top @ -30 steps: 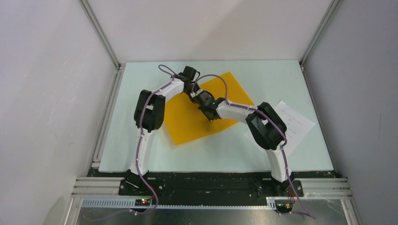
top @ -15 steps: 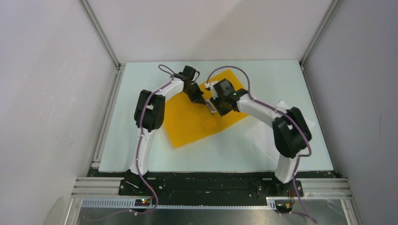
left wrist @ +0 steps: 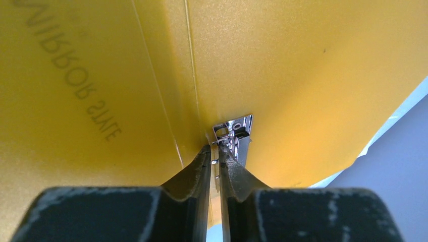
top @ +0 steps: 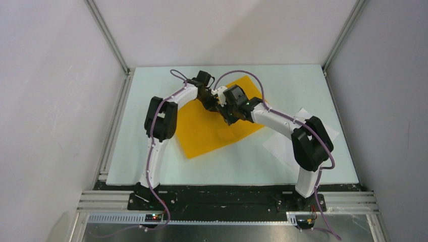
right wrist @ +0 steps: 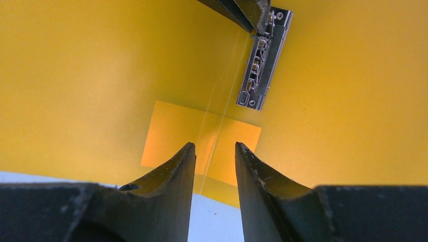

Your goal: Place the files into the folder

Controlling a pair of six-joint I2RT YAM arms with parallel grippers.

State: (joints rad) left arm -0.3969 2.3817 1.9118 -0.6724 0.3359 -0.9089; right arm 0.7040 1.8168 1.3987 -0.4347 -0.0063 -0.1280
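Fingers of my left gripper [left wrist: 218, 166] pinch the folder's [top: 202, 133] metal clip [left wrist: 236, 133]; right gripper [right wrist: 214, 169] gapes empty. Files [top: 282, 146] wait at 3 o'clock, nothing filed yet.

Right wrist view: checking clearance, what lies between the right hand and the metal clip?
Only folder surface, with its crease and a darker orange patch; the right wrist view shows it.

Both arms arched inward, left pincer [left wrist: 218, 160] nearly closed, right pincer [right wrist: 214, 151] parted.
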